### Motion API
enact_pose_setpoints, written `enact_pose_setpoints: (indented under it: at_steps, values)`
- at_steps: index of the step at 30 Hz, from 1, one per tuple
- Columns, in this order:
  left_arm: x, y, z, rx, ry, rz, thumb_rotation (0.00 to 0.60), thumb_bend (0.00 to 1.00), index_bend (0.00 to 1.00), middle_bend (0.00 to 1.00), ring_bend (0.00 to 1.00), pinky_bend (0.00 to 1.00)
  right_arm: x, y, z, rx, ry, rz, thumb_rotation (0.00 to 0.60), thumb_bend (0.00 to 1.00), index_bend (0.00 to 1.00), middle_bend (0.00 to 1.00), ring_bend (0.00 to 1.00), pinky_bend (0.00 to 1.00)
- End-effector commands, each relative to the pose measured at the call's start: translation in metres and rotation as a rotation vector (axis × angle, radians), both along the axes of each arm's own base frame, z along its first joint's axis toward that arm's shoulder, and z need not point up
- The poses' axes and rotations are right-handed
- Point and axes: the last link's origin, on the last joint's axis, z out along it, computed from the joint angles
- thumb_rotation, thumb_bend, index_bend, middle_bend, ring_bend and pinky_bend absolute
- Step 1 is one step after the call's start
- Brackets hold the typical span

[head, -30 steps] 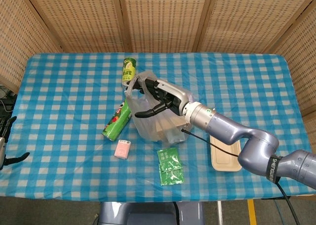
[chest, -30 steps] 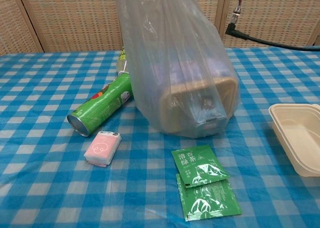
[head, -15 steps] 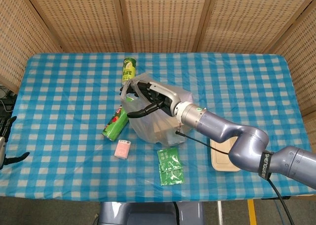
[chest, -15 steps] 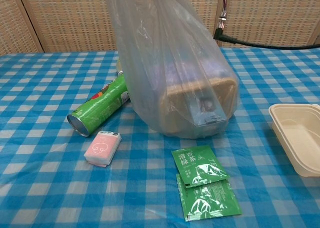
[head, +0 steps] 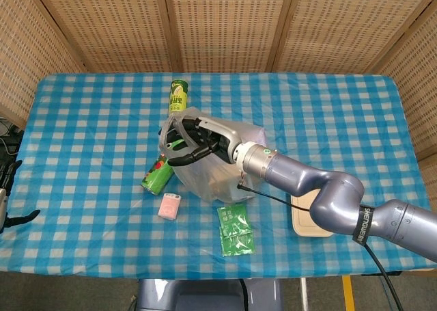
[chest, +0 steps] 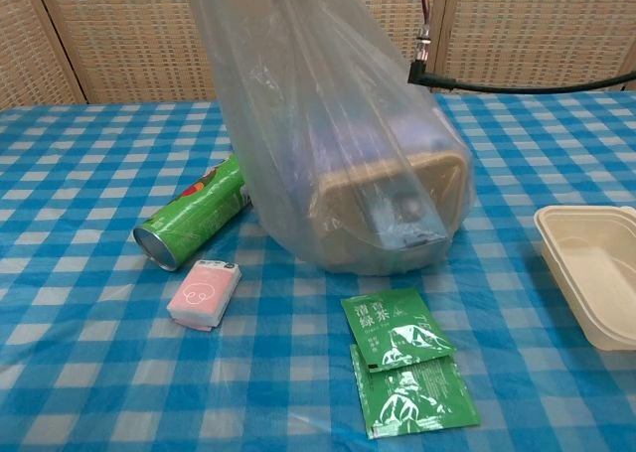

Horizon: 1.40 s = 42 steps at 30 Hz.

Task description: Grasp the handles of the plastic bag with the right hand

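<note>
The plastic bag (head: 218,171) stands near the middle of the checked surface (head: 341,119), a tan box showing through its clear wall, and the right hand (head: 198,139) has its fingers curled through the handles (head: 174,130) at the bag's top, holding them up. Just left of the bag lies a green can (chest: 194,214); well to its right sits a beige tray (chest: 593,278). In front of the bag lie two green tea packets (chest: 402,373) and a pink packet (chest: 204,293), while the left hand (head: 8,195) hangs off the surface's far left edge, fingers apart, holding nothing.
</note>
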Motion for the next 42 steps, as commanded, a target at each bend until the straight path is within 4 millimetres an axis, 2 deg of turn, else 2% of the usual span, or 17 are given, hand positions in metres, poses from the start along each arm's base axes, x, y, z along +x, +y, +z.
enact_pose_setpoints:
  at_steps: [1, 10, 14, 26, 30, 42]
  values:
    - [0.0, 0.0, 0.0, 0.0, 0.0, 0.0, 0.6, 0.0, 0.0, 0.0, 0.0, 0.0, 0.0, 0.001, 0.0, 0.022, -0.016, -0.01, 0.6, 0.0, 0.39, 0.51, 0.31, 0.42]
    - [-0.001, 0.001, 0.0, 0.0, -0.001, 0.002, 0.6, 0.0, 0.0, 0.0, 0.0, 0.0, -0.006, -0.004, 0.001, 0.048, -0.019, -0.029, 0.6, 0.0, 0.39, 0.54, 0.35, 0.46]
    - [-0.001, 0.001, 0.0, -0.003, -0.001, 0.004, 0.6, 0.0, 0.0, 0.0, 0.0, 0.0, -0.008, -0.008, 0.005, 0.044, -0.037, -0.048, 0.6, 0.0, 0.36, 0.5, 0.3, 0.28]
    - [-0.001, 0.002, -0.001, -0.004, -0.002, 0.004, 0.6, 0.0, 0.0, 0.0, 0.0, 0.0, -0.008, -0.015, 0.014, 0.001, -0.137, -0.111, 0.6, 0.0, 0.34, 0.48, 0.28, 0.27]
    - [-0.001, 0.003, -0.001, -0.006, 0.0, 0.004, 0.6, 0.0, 0.0, 0.0, 0.0, 0.0, -0.007, -0.017, 0.014, -0.012, -0.17, -0.131, 0.6, 0.0, 0.34, 0.48, 0.27, 0.18]
    - [-0.001, 0.003, 0.0, -0.003, -0.004, 0.005, 0.6, 0.0, 0.0, 0.0, 0.0, 0.0, -0.009, -0.021, 0.008, -0.149, -0.203, -0.146, 0.6, 0.0, 0.33, 0.47, 0.25, 0.12]
